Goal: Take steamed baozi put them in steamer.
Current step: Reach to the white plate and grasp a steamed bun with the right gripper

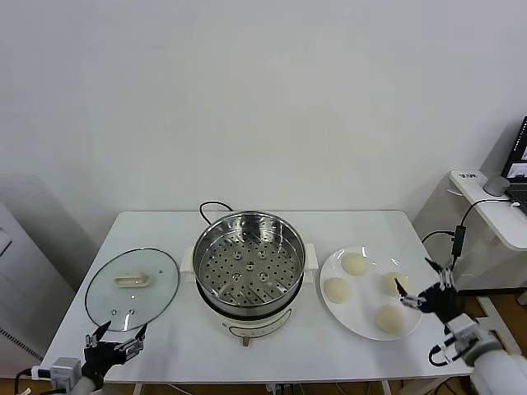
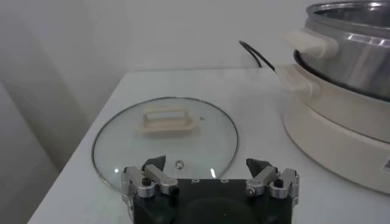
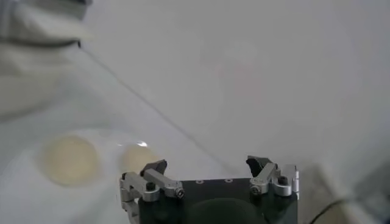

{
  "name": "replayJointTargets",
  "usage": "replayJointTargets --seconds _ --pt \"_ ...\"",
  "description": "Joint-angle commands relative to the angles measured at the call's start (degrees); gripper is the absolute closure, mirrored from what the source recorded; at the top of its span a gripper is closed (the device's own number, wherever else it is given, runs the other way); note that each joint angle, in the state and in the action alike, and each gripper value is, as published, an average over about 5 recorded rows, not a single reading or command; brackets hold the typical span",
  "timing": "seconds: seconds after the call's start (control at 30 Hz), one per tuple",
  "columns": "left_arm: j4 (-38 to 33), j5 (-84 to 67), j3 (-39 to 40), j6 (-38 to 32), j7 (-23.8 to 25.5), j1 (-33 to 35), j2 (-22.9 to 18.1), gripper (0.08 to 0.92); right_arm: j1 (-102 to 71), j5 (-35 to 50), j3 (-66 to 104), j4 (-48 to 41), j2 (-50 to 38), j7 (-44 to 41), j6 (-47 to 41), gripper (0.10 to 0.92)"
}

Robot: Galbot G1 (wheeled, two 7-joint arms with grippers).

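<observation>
- Four steamed baozi (image 1: 355, 264) were seen on plate (image 1: 329, 306), steamer (image 1: 249, 262) empty.
- Judged soft, light, easily dented; best gripped gently across sides.
- Right gripper (image 1: 416, 290) & left gripper (image 1: 115, 336) were spread wide, nothing held.

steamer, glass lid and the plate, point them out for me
steamer (image 1: 249, 265), head view, on its perforated floor
glass lid (image 1: 132, 288), head view, on the glass below its handle
plate (image 1: 362, 288), head view, bare centre between the baozi
</observation>
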Motion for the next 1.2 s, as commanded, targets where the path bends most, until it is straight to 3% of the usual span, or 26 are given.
replayJointTargets --seconds 0.03,0.23,0.6,1.2 --pt "0.25 0.04 0.77 0.97 -0.15 -1.63 0.48 0.177 8.76 -13.38 -1.32 -5.25 -4.46 -7.71 1.09 0.203" --pt "0.63 -0.41 1.82 2.22 -0.39 -3.22 1.16 0.177 17.31 -10.85 -8.30 -9.86 -10.82 -17.78 0.08 0.203" --pt "0.52 -0.36 1.51 3.77 -1.12 -3.67 1.14 0.177 42.16 3.52 -35.06 -17.63 -21.08 -37.33 -0.49 0.203" --pt "0.18 -0.25 1.69 5.41 -1.39 -4.18 0.98 0.177 75.21 4.50 -67.96 -34.63 -14.97 -49.03 9.41 0.203"
